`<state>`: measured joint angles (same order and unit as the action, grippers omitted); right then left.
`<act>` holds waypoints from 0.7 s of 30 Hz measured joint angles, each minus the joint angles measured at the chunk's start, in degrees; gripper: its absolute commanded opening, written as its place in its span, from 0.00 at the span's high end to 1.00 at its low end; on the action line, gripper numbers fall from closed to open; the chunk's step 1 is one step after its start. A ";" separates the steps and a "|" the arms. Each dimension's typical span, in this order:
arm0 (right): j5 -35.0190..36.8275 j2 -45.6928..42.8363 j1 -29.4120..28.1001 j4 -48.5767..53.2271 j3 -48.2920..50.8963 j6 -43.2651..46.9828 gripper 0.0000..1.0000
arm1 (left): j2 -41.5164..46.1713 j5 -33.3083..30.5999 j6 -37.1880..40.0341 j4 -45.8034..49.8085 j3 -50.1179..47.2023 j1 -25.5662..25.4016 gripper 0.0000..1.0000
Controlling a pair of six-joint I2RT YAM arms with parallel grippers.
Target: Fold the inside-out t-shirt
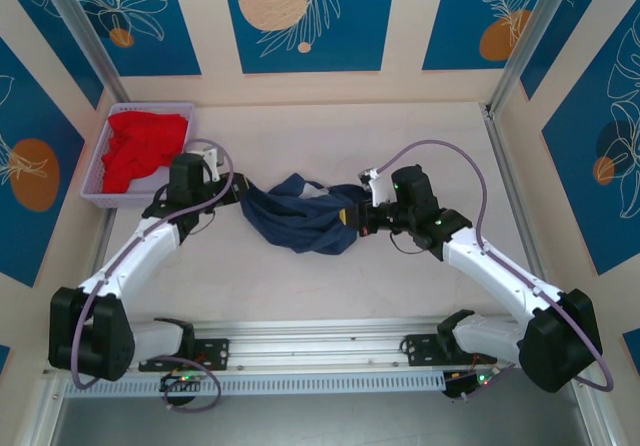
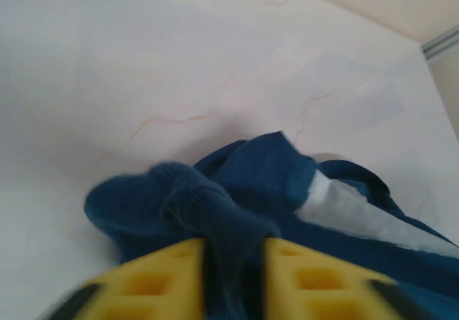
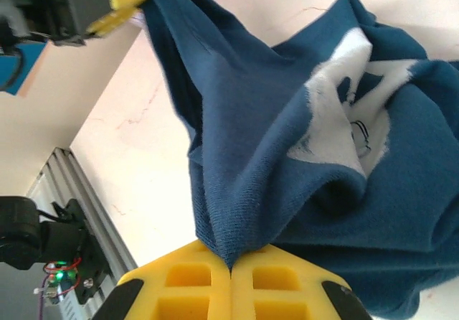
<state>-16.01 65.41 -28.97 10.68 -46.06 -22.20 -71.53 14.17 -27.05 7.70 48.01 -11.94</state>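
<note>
T-shirt (image 1: 300, 216) between left gripper (image 1: 238, 194) and right gripper (image 1: 352, 218)

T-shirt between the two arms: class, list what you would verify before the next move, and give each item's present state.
1. Right jaws shut on an edge of the t-shirt: ok.
2. Left jaws gripping firmly: cannot tell. They stand apart with cloth bunched between them.
3. Shirt spread flat: not ok. It is crumpled and sags between the arms.
4. Which side faces out: cannot tell. The pale print shows among folds.
5. Red garment out of the way in its basket: ok.
</note>
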 measured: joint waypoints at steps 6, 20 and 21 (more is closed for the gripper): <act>-2.69 2.10 1.16 -0.66 -1.95 0.24 1.00 | 4.26 -3.39 4.46 -0.20 -4.20 -4.92 0.40; -3.56 2.73 1.90 -0.66 -2.38 0.83 1.00 | -6.75 9.46 7.74 -13.00 -4.42 -19.37 0.46; -3.56 2.73 1.90 -0.66 -2.38 0.83 1.00 | -7.78 9.88 7.61 -13.33 -3.85 -19.39 0.46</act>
<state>-19.57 68.14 -27.07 10.02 -48.45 -21.37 -79.31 24.05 -19.44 -5.63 44.16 -31.33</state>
